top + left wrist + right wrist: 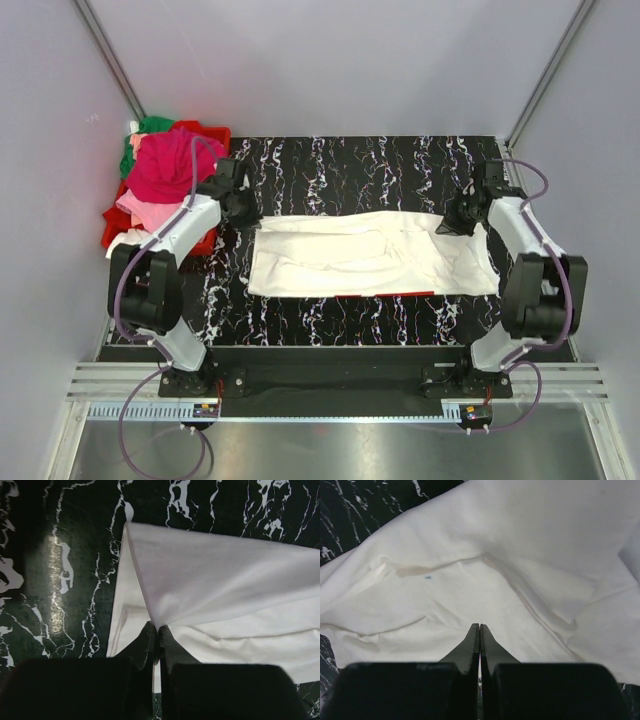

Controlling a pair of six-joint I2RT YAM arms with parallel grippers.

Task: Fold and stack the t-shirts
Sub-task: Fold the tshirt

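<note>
A large white t-shirt [370, 255] lies spread lengthwise across the black marbled table [330, 320], with a thin red strip showing under its near edge. My left gripper [248, 212] is at the shirt's far left corner. In the left wrist view it [157, 627] is shut on a pinch of the white cloth [225, 580], which pulls taut into the jaws. My right gripper [447, 225] sits on the shirt's right part. In the right wrist view it [480, 626] is shut, and faint creases in the white t-shirt [470, 555] run into its tips.
A red bin [214, 132] stands at the table's far left corner, heaped with magenta [165, 165], pink, green and white shirts. Grey walls close in on both sides and behind. A metal rail runs along the near edge by the arm bases.
</note>
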